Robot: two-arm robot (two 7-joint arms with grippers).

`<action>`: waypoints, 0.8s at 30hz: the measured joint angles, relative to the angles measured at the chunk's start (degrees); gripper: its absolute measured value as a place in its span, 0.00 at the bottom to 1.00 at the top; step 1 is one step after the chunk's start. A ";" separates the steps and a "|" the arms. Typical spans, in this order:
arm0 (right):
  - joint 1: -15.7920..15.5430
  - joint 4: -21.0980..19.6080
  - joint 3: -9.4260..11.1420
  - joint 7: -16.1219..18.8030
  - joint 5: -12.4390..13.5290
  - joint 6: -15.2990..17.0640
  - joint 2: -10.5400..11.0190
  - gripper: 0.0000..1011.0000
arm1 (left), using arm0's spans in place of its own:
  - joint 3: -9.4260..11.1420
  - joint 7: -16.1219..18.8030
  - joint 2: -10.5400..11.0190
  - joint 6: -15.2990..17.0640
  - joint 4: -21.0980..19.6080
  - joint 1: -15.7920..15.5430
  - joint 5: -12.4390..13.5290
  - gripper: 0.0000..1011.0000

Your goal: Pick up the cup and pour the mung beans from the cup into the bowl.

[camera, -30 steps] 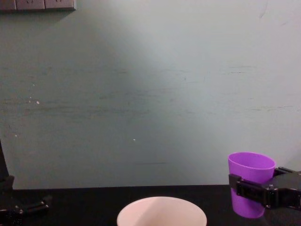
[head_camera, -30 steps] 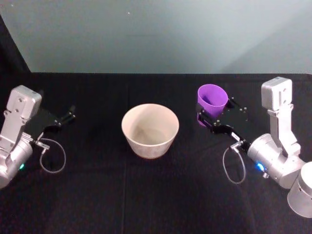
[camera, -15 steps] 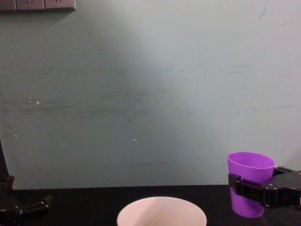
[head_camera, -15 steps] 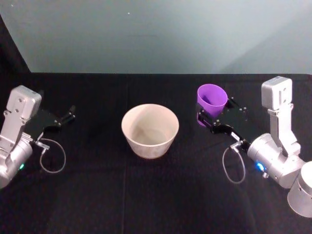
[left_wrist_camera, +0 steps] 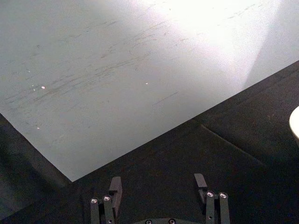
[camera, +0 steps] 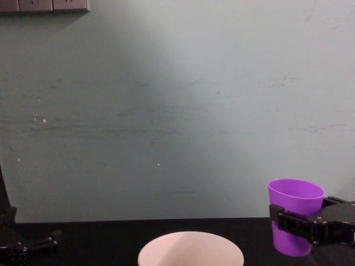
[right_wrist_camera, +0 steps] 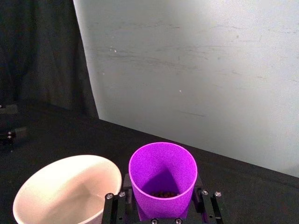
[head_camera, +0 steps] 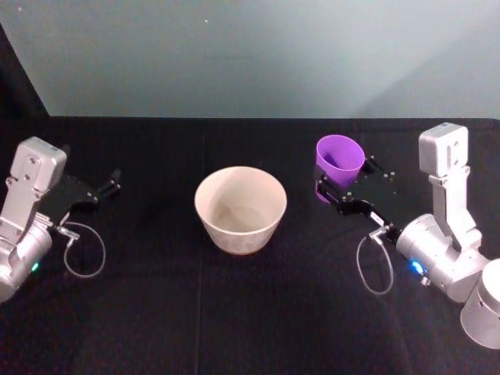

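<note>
Right of the bowl [head_camera: 234,234], the right hand [head_camera: 342,180] is staying clamped on the upright cup [head_camera: 340,158], so pouring is still waiting; far left, the left hand [head_camera: 109,184] is idling, spread apart.

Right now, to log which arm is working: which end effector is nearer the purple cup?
Right. The right end effector is shut around the cup itself. The left end effector sits open on the far side of the bowl, well away from it.
</note>
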 joint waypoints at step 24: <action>0.00 0.03 0.00 -0.08 0.00 -0.07 0.00 0.72 | 0.00 0.00 0.00 0.00 0.00 0.00 0.00 0.99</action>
